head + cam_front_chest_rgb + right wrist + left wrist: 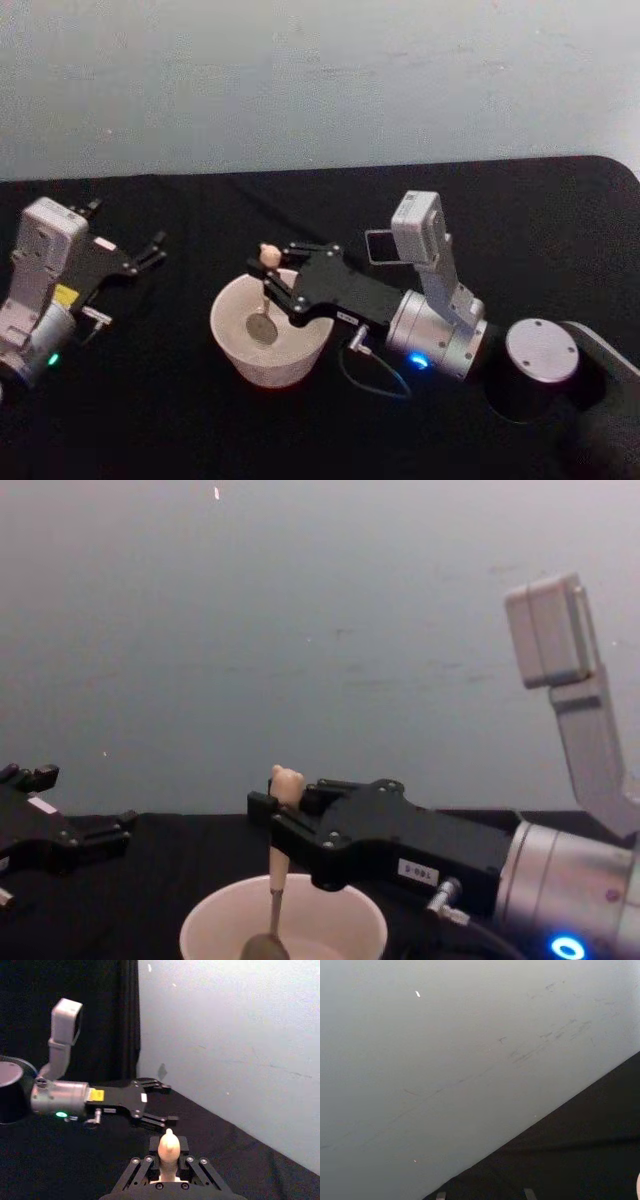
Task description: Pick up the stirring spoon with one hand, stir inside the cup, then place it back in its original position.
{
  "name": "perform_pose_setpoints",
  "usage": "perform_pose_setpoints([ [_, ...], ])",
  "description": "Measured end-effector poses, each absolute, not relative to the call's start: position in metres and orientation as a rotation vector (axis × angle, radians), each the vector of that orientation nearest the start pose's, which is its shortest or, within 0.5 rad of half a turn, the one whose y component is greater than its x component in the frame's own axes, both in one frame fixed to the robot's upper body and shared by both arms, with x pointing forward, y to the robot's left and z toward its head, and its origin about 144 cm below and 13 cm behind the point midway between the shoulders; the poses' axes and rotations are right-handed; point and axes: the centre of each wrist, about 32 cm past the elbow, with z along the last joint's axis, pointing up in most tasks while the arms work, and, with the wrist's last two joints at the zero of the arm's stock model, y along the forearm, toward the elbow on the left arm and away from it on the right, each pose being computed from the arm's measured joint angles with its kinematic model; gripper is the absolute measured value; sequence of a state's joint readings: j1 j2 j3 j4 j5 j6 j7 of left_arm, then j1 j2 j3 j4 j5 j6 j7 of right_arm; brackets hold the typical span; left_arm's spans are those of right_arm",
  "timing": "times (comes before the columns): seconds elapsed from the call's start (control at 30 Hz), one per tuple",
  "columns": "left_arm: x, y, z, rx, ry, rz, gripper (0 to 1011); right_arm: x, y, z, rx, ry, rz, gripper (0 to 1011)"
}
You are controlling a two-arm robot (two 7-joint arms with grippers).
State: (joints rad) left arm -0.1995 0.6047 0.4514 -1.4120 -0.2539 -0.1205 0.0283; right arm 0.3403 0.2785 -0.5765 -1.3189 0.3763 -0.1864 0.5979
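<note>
Right hand [270,290]: clenched on the thin spoon with a beige handle, bear-head knob and small shiny metal bowl [264,305], gripping the handle just under the knob.
Spoon position: it hangs near upright from the fingers, knob poking out above them, bowl end down inside the cup, toward the middle.
Cup position: the wide, round, cream-white cup [232,345] stands directly below the fingertips on the black tabletop [150,410].
Step in hand: stirring, as I judge it.
Doing it well: small circles well inside the rim. Hold the height steady so the bowl neither scrapes the bottom nor lifts out. Grip firmly, since a thin handle can swivel. A push against the wall could slide or tip the cup.
Arm pose: the forearm lies low and nearly level over the tabletop, fingers pointing toward the robot's left, the wrist camera [418,225] standing up behind them.
Left hand [152,251]: released, fingers apart, parked well apart beyond the cup.
</note>
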Motion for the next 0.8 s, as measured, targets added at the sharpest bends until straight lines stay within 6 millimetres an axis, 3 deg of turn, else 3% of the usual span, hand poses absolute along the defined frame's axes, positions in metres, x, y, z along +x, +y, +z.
perform_pose_setpoints([
  [0.8, 0.489, 0.31, 1.14, 0.304, -0.285, 1.248, 1001, 0.525, -0.179, 1.143, 0.025, -0.105, -0.573, 203],
])
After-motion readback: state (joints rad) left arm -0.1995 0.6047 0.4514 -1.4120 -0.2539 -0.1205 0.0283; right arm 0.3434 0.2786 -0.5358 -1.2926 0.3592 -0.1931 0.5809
